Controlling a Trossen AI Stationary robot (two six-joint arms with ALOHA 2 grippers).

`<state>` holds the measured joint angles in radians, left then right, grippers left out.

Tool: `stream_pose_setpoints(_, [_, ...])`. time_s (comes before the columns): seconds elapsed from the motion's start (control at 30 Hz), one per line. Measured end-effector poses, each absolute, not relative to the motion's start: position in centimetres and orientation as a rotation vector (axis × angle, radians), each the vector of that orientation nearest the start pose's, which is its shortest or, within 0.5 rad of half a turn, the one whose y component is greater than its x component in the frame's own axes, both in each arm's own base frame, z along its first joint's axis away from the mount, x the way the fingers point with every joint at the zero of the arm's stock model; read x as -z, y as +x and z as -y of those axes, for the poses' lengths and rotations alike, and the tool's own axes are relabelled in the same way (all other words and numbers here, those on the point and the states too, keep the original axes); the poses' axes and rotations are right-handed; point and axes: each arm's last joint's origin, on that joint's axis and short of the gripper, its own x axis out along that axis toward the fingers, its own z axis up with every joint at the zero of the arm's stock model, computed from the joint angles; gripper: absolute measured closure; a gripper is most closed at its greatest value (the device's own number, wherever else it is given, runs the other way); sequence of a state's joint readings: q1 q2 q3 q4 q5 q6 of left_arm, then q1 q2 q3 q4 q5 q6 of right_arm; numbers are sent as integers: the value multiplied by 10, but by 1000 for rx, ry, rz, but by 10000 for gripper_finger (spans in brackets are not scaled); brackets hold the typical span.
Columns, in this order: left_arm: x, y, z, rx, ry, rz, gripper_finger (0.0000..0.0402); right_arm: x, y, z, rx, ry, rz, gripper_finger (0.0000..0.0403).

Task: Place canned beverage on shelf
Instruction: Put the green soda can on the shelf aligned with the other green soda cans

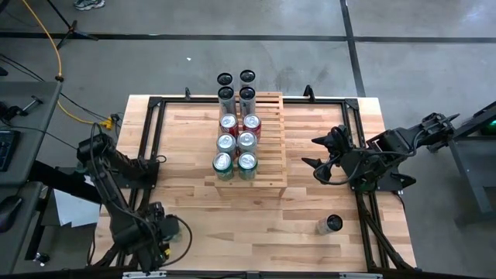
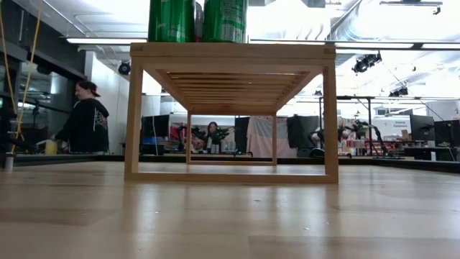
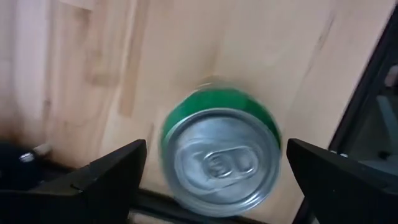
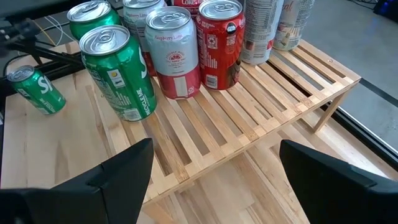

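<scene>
**Green can between the left gripper's fingers at the table's 7 o'clock corner**

Green can (image 3: 221,155) stands upright on the wooden table (image 1: 310,209), seen from above in the left wrist view, its silver lid with the pull tab facing the camera. The left gripper (image 3: 214,180) hangs over it with fingers spread wide, one on each side and neither touching it. In the high view this gripper (image 1: 164,232) sits near the table's 7 o'clock corner.

The shelf (image 1: 267,147) stands at the table's centre, reaching toward 12 o'clock. Its left half carries two columns of cans: green cans (image 1: 235,163) at the 6 o'clock end, then pale and red cans (image 1: 239,124), then tall dark ones.

The right gripper (image 1: 319,153) hovers at 3 o'clock of the shelf, released and empty, fingers apart. Another can (image 1: 330,225) stands near 5 o'clock.
</scene>
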<state>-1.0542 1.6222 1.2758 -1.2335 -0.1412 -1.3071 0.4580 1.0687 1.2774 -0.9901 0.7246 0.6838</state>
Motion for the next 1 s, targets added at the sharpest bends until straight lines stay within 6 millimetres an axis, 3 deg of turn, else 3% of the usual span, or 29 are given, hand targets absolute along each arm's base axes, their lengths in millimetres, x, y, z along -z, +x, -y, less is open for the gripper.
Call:
stream_pose_setpoints(0.23, [-222, 142, 242, -270, -190, -1434, 23, -381, 173, -64, 454, 219, -525, 68])
stream_pose_setpoints(0.47, [-218, 143, 240, -293, -201, -1437, 27, -381, 173, -64, 454, 219, -525, 68])
stream_pose_setpoints(0.77, [-218, 142, 240, -283, -213, -1465, 118, -381, 173, -64, 458, 214, -523, 68])
stream_pose_setpoints(0.9, [-226, 142, 240, -258, -246, -1480, 118, -381, 173, -64, 457, 215, -522, 68])
stream_pose_setpoints(1.0, [-251, 144, 238, -188, -317, -1451, 118, -383, 174, -65, 440, 232, -514, 68])
